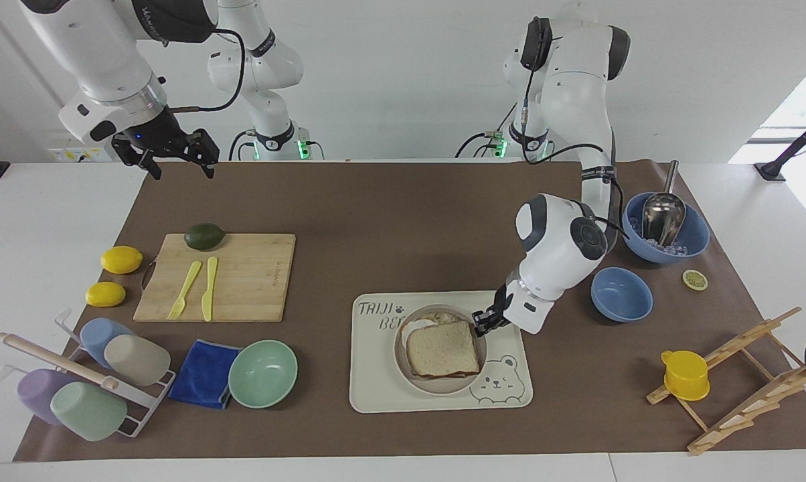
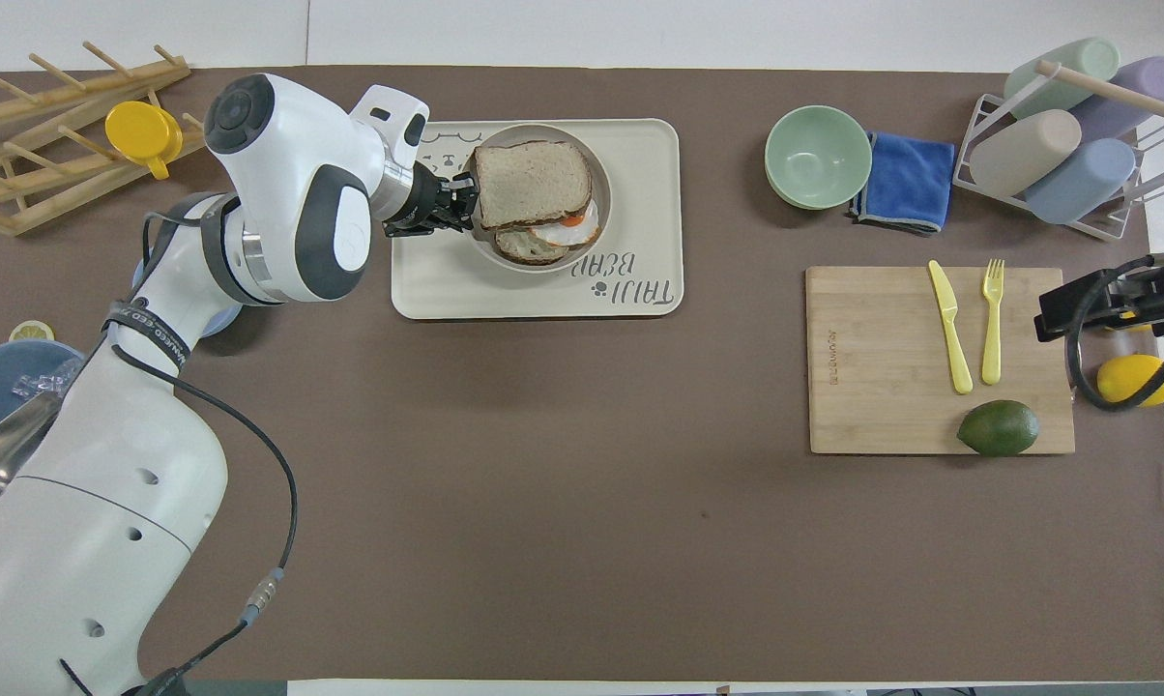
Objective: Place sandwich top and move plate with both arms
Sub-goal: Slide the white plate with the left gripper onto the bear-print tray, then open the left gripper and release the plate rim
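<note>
The sandwich top [image 1: 442, 349] [image 2: 529, 184], a plain bread slice, lies on a slice with a fried egg in the small round plate [image 1: 436, 387] [image 2: 601, 164]. The plate is on or just above the cream bear tray [image 1: 376, 395] [image 2: 427, 300]; I cannot tell whether it touches. My left gripper [image 1: 481, 323] [image 2: 458, 205] is shut on the plate's rim at the side toward the left arm's end. My right gripper [image 1: 179, 164] [image 2: 1104, 300] waits open and empty, raised over the right arm's end of the mat beside the cutting board.
A mint-green bowl [image 1: 263, 373] and a blue cloth [image 1: 204, 373] lie beside the tray. A cutting board [image 1: 242, 278] holds a yellow fork, a knife and an avocado. Two blue bowls [image 1: 621, 294] sit by the left arm. A cup rack [image 1: 82, 381] and a wooden rack [image 1: 744, 381] stand at the ends.
</note>
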`<control>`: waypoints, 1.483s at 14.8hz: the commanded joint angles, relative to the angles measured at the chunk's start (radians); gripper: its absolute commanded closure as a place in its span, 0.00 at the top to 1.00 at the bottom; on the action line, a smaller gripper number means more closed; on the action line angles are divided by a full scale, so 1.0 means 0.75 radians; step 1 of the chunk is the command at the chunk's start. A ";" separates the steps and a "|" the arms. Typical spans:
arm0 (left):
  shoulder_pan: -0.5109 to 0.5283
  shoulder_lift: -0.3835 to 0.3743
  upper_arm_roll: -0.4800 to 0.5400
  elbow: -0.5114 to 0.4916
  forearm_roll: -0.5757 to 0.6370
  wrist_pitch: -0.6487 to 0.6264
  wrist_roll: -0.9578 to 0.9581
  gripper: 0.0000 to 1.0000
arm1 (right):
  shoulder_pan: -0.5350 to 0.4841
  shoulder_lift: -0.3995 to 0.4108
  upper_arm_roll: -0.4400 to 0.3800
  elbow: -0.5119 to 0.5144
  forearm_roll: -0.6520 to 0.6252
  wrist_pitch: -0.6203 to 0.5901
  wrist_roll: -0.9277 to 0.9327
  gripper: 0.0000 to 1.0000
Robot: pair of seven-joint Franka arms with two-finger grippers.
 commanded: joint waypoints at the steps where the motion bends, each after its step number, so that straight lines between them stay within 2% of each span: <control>1: -0.021 -0.053 0.010 -0.095 -0.010 0.078 0.008 0.00 | -0.012 -0.027 0.004 -0.029 0.018 -0.010 -0.001 1.00; 2: -0.021 -0.053 0.013 -0.095 -0.010 0.078 0.008 0.00 | -0.012 -0.027 0.004 -0.027 0.018 -0.010 -0.001 1.00; 3: -0.021 -0.053 0.013 -0.095 -0.010 0.078 0.014 0.21 | -0.012 -0.027 0.004 -0.029 0.018 -0.010 -0.001 1.00; 4: -0.021 -0.053 0.013 -0.095 -0.010 0.078 0.026 0.52 | -0.012 -0.027 0.004 -0.029 0.018 -0.010 -0.001 1.00; 6: -0.021 -0.055 0.013 -0.095 -0.010 0.072 0.030 1.00 | -0.012 -0.027 0.004 -0.027 0.018 -0.010 -0.001 1.00; 8: -0.013 -0.055 0.019 -0.087 -0.004 0.059 0.030 1.00 | -0.012 -0.027 0.004 -0.029 0.018 -0.010 -0.001 1.00; 12: 0.062 -0.096 0.019 -0.069 0.180 0.019 0.046 1.00 | -0.012 -0.027 0.004 -0.027 0.018 -0.010 -0.001 1.00; 15: 0.126 -0.210 0.021 -0.073 0.236 -0.045 0.053 1.00 | -0.012 -0.027 0.004 -0.029 0.018 -0.010 -0.001 1.00; 17: 0.177 -0.296 0.021 -0.071 0.260 -0.147 0.055 1.00 | -0.012 -0.027 0.004 -0.027 0.018 -0.010 -0.001 1.00; 22: 0.245 -0.484 0.021 -0.071 0.436 -0.398 0.130 1.00 | -0.012 -0.027 0.004 -0.029 0.018 -0.010 -0.001 1.00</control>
